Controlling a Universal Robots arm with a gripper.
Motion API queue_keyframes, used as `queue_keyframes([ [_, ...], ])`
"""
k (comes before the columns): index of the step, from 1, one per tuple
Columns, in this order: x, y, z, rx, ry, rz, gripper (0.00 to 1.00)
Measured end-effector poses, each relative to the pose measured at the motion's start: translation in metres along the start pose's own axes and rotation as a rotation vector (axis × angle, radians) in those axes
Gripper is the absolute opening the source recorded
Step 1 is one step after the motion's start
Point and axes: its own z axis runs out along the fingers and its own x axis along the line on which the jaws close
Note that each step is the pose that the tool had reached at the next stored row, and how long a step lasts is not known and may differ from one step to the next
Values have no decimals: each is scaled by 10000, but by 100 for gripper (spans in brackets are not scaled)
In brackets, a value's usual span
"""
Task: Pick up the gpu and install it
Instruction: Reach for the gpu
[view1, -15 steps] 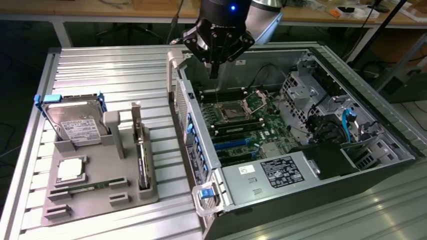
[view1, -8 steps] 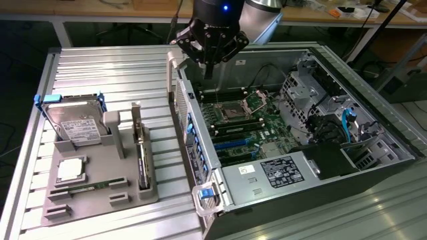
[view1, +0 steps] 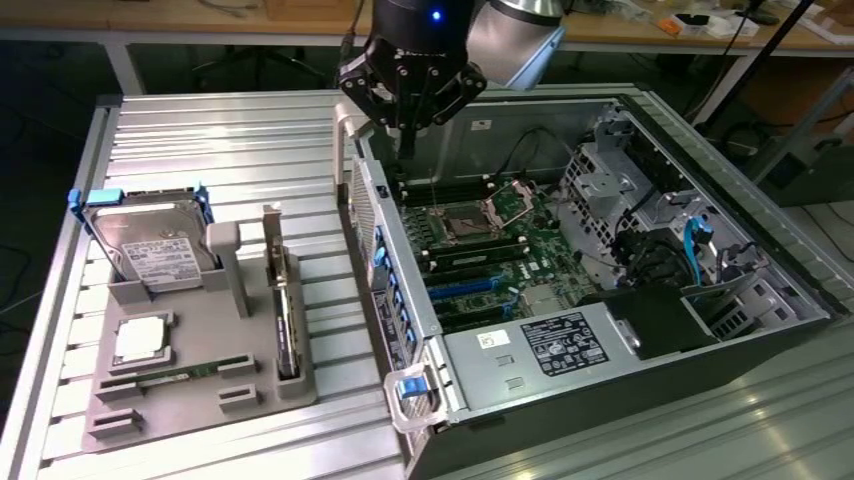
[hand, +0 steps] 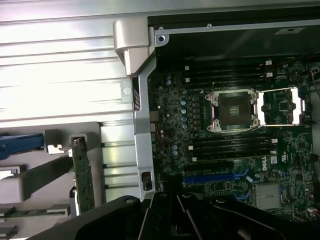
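Exterior view, lower left of frame: grey holder on the slatted metal table. Nearest in the holder lies a narrow green memory stick, flat in its groove. Just behind it sits a square processor chip, face up.

The gpu stands on its long edge in the slot on the holder's right side, with its pale bracket end pointing to the far side. Nothing is touching it. Further back, at centre left, a silver hard drive with a white label leans upright in a blue-tabbed cradle.

Right half of frame: open computer case lying on its side, motherboard exposed. Blue expansion slots sit toward the near side and the CPU socket beyond them.

Top centre: the gripper hangs over the case's far left corner, pointing down. Its jaws are closed fingertip to fingertip. It is well apart from the gpu.
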Motion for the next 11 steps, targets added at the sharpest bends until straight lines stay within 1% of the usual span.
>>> queue_keyframes([
  [7, 83, -6, 0, 0, 0, 0, 11],
  [11, 114, -9, 0, 0, -1, 0, 11],
])
